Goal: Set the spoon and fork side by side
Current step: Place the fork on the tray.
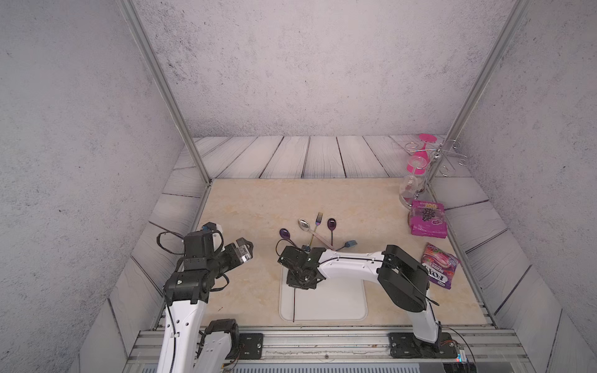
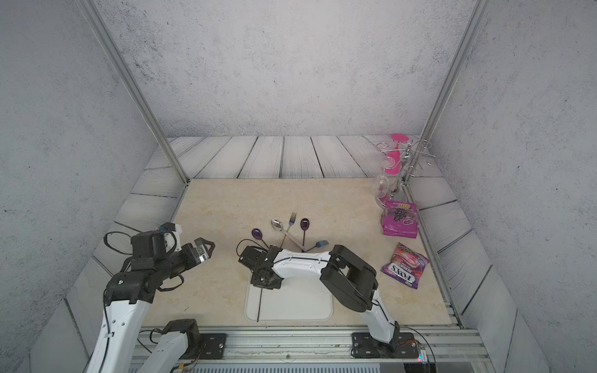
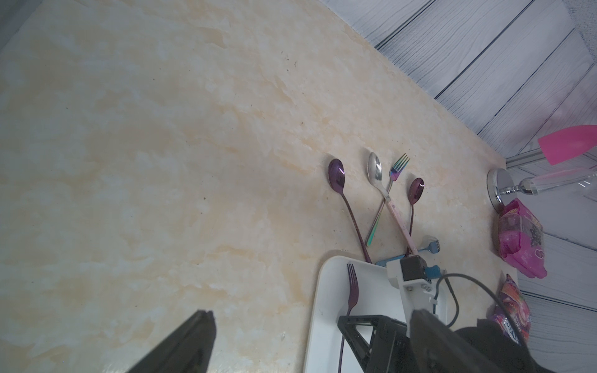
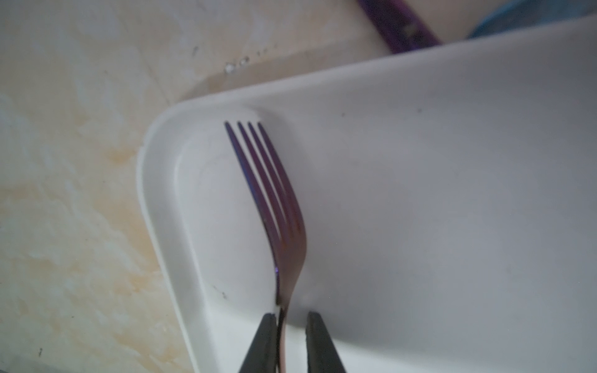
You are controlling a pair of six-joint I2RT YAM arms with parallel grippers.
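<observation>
**Purple fork lying in the white tray, my right gripper loose around its neck**

In the right wrist view I see the purple fork flat in the tray, left of centre. Its four slim tines point at the rounded corner, and the glossy violet turns reddish at the neck. My right gripper straddles the handle, jaws slightly apart and not clamped. My left gripper hangs centre-left, jaws wide, empty. A purple spoon lies on the table, handle end at the tray's edge.
</observation>
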